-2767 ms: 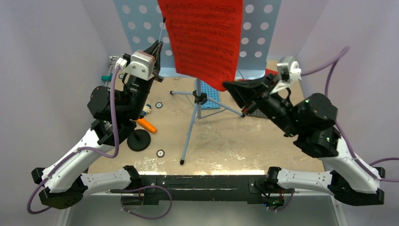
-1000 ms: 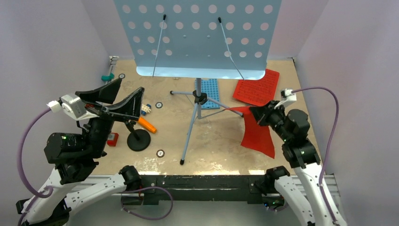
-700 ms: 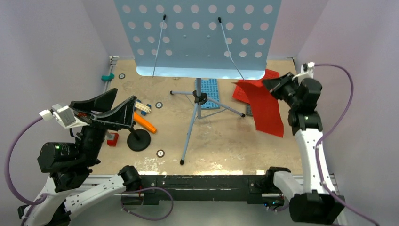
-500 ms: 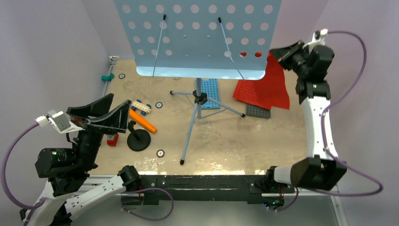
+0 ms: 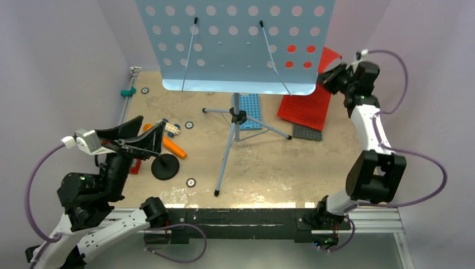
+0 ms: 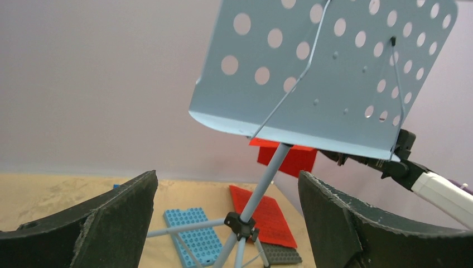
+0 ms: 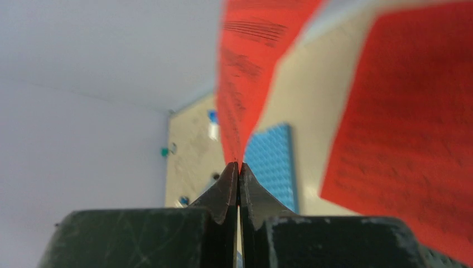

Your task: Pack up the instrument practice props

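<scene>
Since the frame half a second earlier, the right gripper (image 5: 328,77) has dropped and swung its red sheet-music page (image 5: 331,56) behind the music stand (image 5: 235,45), so that red now fills four holes at the desk's right side; the left arm has drawn a little toward the tabletop. Right jaws are pressed fully together on the page's edge, as the wrist view confirms. The left gripper (image 6: 227,174) stands spread wide and empty, facing the stand from the near left. A second red page (image 5: 305,109) lies flat at the right rear of the table (image 5: 263,168), just beside a grey studded plate (image 5: 306,132). The orange toy microphone (image 5: 172,148) lies beside its black base near the left arm, untouched. Likely hazards: the hanging page may snag on the desk's edge or its wire retainers, and a pull could then tip the tripod or strip the thin sheet from its edge pinch. Room is tight at the right rear, where the side wall and the desk close in on the arm. The clearest space lies at the front centre and front right, ahead of the tripod legs (image 5: 224,162).
</scene>
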Tool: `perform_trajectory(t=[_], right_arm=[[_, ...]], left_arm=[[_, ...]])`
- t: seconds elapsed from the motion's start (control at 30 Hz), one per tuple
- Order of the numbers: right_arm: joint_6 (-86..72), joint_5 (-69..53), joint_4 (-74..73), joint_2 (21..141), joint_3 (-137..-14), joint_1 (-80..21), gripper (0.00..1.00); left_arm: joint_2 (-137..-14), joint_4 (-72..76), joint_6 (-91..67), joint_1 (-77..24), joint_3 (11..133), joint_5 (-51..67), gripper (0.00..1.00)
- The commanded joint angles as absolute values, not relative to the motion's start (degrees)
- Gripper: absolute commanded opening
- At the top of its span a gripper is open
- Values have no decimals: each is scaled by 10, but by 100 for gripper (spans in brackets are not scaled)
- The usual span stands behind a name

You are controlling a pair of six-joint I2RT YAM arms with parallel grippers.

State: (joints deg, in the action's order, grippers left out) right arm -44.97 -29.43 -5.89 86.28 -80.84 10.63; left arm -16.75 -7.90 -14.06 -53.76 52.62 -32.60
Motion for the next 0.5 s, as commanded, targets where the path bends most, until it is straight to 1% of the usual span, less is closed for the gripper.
perform_trajectory(t=[0.0,0.07,0.13,0.37,0.47], right_arm=[[-438,-338,-24,898,-668,120,0],[-430,-335,-13,908,-630,121,0],[-419,-331,-22,922,-618,123,0],[-376,-310,-74,956,-640,136,0],[-379,-312,-68,960,-642,140,0]], left_arm=[[-174,-112,-191,-540,508,-321,100],[-172,-124,-208,-540,504,-317,100],[-169,-131,-218,-540,500,-315,100],[-156,-152,-239,-540,484,-317,100],[-152,-155,-250,-540,476,-313,100]])
